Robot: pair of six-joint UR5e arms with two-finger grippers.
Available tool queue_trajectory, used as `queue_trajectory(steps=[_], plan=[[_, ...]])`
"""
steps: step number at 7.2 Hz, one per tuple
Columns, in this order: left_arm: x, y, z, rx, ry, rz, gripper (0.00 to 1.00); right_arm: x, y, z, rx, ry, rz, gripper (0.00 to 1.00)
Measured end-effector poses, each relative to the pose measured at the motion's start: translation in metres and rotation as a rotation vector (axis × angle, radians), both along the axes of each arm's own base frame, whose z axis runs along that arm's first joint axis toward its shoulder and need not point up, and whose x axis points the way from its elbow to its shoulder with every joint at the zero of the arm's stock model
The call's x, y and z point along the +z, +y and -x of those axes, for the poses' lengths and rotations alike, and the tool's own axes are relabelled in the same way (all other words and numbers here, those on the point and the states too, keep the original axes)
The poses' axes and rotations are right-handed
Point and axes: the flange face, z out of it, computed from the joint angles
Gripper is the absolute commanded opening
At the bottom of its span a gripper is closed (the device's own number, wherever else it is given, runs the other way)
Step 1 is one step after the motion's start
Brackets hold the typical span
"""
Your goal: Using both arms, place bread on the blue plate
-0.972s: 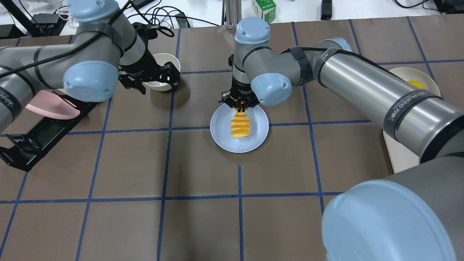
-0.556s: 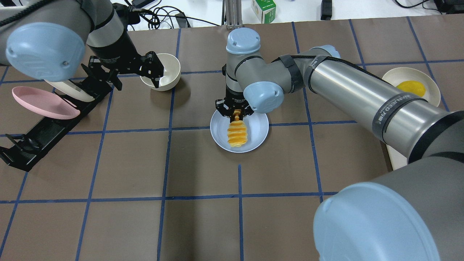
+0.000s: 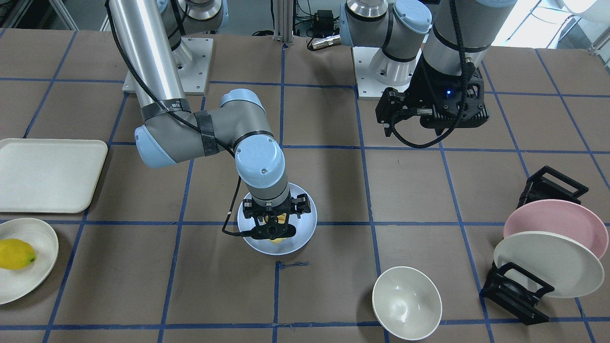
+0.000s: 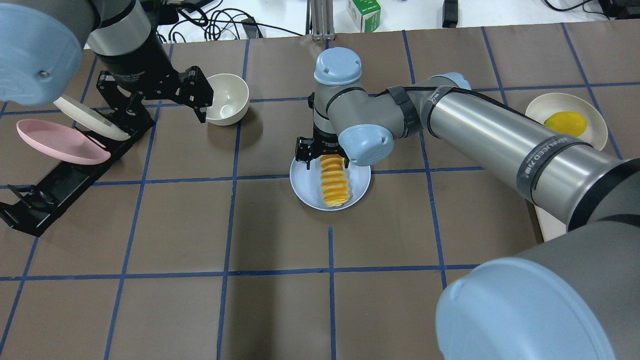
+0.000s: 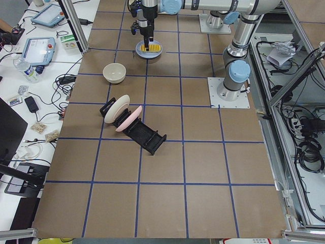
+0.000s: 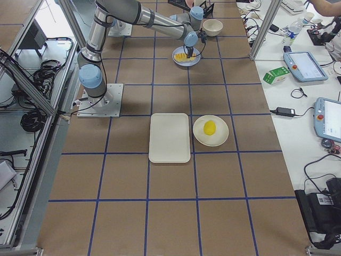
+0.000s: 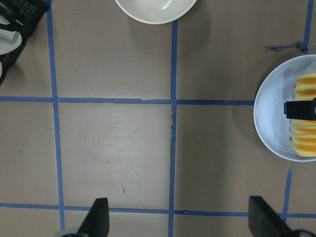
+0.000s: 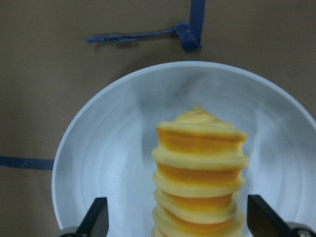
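Overhead exterior: we see the bread point(image 4: 334, 182) flat on the blue plate point(image 4: 305, 187), middle of the desk point(image 4: 280, 225), long axis near-to-far, near end leaning slightly right. At its far end the right fingers point(image 8: 96, 219) stand apart, straddling it without contact; 0.6 s ago they pinched that end and the loaf hung tilted. Farther back, left fingers point(image 7: 98, 219) apart, empty, now shifted left, just off the cream bowl point(image 4: 227, 97).

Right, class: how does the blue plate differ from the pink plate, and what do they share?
The blue plate lies flat on the table; the pink plate stands tilted in a black rack. The blue plate carries the bread; the pink plate carries nothing. Both are round and plain.
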Motion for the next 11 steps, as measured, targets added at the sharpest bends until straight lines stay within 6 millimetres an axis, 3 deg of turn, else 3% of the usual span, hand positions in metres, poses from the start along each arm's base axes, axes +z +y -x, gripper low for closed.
queue_trajectory(steps=[1, 2, 5, 7, 9, 11], plan=[[0.001, 0.003, 0.0, -0.001, -0.001, 0.001, 1.0, 0.015, -0.001, 0.005, -0.004, -0.002, 0.014, 1.0], [0.002, 0.004, 0.0, -0.001, -0.002, 0.003, 1.0, 0.039, -0.005, 0.023, -0.019, 0.012, 0.029, 1.0], [0.003, 0.005, 0.0, -0.001, -0.001, 0.005, 1.0, 0.136, -0.007, 0.132, -0.138, 0.055, 0.02, 1.0], [0.003, 0.005, 0.0, 0.0, 0.001, 0.005, 1.0, 0.188, 0.012, 0.185, -0.145, 0.059, 0.01, 1.0], [0.004, 0.004, -0.001, 0.001, 0.003, 0.009, 1.0, 0.235, 0.044, 0.21, -0.136, 0.075, 0.012, 1.0], [0.006, 0.004, -0.002, 0.004, 0.003, 0.013, 1.0, 0.254, 0.063, 0.223, -0.117, 0.096, -0.001, 1.0]])
